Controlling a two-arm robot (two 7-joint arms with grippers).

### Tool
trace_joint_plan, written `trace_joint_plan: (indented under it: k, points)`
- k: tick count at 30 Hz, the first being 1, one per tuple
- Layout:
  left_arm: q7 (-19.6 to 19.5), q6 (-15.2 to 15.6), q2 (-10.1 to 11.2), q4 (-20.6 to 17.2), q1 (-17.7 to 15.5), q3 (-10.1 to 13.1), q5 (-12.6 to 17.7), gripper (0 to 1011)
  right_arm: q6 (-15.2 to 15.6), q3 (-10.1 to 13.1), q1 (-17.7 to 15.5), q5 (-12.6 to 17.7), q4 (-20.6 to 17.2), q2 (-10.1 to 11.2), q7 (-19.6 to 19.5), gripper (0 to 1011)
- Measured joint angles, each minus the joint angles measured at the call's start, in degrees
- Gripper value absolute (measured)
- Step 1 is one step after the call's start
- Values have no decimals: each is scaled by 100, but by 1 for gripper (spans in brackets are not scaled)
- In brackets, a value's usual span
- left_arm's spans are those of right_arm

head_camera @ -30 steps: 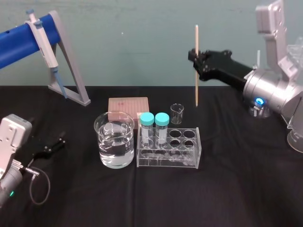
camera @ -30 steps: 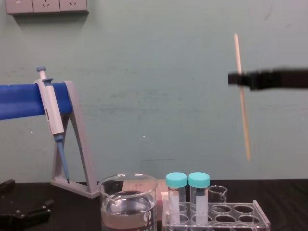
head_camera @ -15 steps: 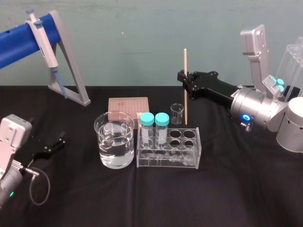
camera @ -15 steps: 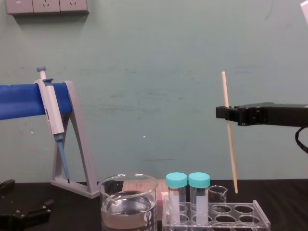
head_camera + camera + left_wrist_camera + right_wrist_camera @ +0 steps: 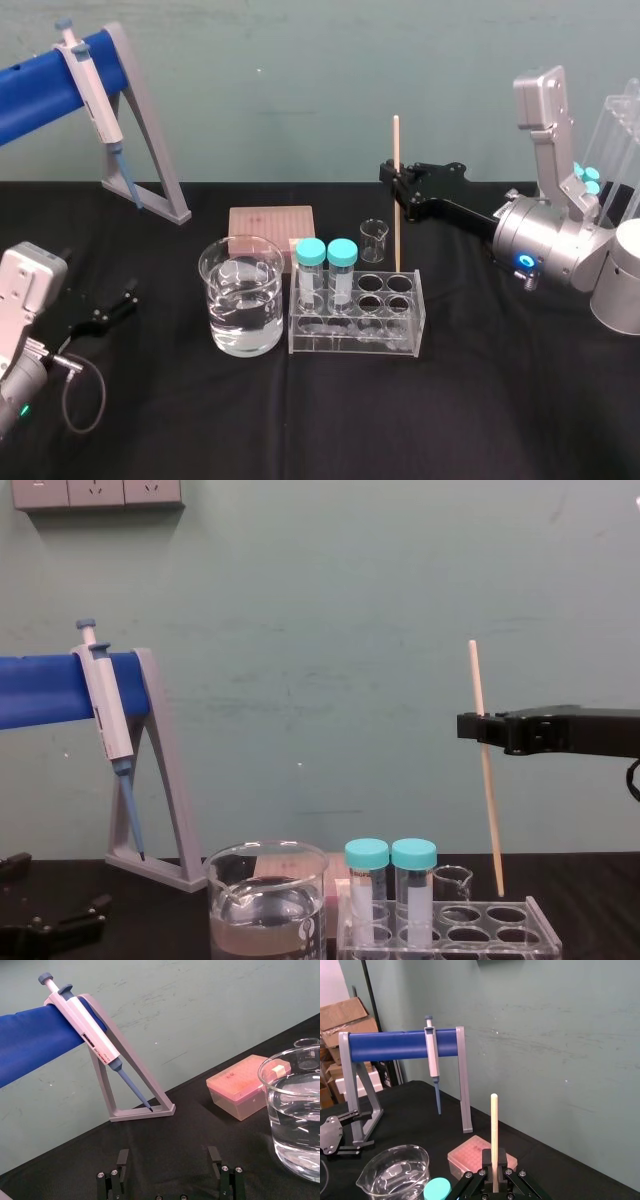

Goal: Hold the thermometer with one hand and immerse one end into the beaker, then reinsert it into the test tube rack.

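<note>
Just under the right end effector [image 5: 401, 186], which is clamped on the near-upright thermometer [image 5: 396, 145] about mid-length, sits the rack [image 5: 350, 343]. The rod's lower tip hangs at a back corner hole. Farther to its left stands the beaker [image 5: 222, 330]. The left end effector [image 5: 168, 1160] lies low over the desk [image 5: 500, 400], fingers apart.

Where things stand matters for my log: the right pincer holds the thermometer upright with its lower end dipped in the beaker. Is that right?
Not quite. The right pincer holds the thermometer upright, but its lower end hangs just over the test tube rack's right end, clear of the beaker, as the chest view shows.
</note>
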Motion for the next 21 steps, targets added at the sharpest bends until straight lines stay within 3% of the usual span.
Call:
trace_joint_plan:
  k: [21]
  points:
    - [0, 0, 0, 0, 0, 0, 0, 1004, -71, -13, -91, -16, 219, -83, 34, 53]
